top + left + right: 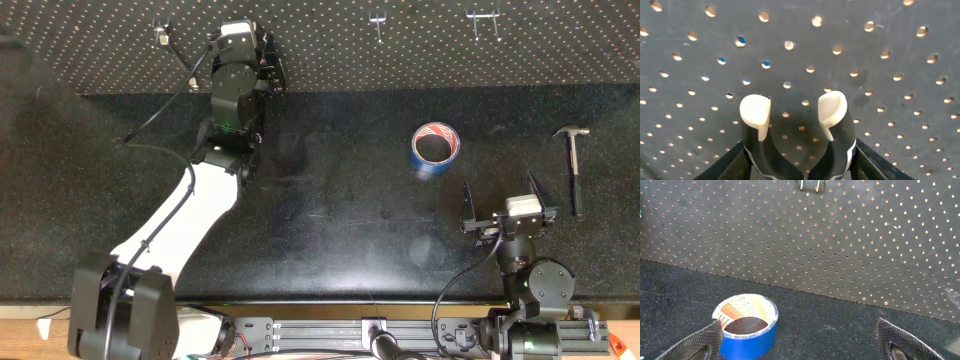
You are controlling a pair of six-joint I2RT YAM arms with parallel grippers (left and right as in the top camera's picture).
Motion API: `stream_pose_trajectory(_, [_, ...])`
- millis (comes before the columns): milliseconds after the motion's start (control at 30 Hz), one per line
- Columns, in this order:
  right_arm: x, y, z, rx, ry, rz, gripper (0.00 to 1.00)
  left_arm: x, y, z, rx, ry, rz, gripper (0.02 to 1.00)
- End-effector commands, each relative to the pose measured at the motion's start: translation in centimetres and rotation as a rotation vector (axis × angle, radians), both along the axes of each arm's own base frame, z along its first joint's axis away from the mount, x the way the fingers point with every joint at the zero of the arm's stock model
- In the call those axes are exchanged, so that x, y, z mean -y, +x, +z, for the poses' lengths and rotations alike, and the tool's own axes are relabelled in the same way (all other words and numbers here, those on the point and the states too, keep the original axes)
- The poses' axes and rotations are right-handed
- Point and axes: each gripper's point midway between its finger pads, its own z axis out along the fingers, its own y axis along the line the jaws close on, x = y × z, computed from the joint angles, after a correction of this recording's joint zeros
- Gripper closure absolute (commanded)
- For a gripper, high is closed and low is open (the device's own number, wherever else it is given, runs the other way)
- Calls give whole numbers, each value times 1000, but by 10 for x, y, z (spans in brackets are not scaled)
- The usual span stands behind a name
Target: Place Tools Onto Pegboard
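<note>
as the left gripper (794, 117) hangs empty, fingers (756, 112) half-parted, close to the pegboard (400, 50), it may scrape it. the right gripper (497, 182), fingers wide and empty, could shove the tape roll (436, 148).

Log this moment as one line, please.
left end effector: open, at black perforated pegboard; right end effector: open, facing blue tape roll; black-handled hammer: on dark table

black speckled mat (330, 230) | front edge (20, 312) possibly wood | metal rail (300, 328) below

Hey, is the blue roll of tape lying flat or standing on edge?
Lying flat: the blue tape roll rests on the black tabletop with its hole facing up.
</note>
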Motion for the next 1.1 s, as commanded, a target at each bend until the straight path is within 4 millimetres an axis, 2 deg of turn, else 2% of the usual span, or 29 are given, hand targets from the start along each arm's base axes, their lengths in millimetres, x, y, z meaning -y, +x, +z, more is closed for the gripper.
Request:
stream_pose_trajectory(33, [3,0,-1,-1,-7,-13,7,3,5,-7,-7,43,-25,989])
stream_pose_trajectory(167, [3,0,-1,-1,-7,-13,5,4,8,-21,-36,57,-27,991])
stream_pose_trajectory(500, [3,0,-1,-1,-7,-13,7,5,12,-39,-67,69,-29,989])
stream_pose_trajectory(1100, [3,0,-1,-1,-7,-13,5,11,18,-49,-62,60,-51,989])
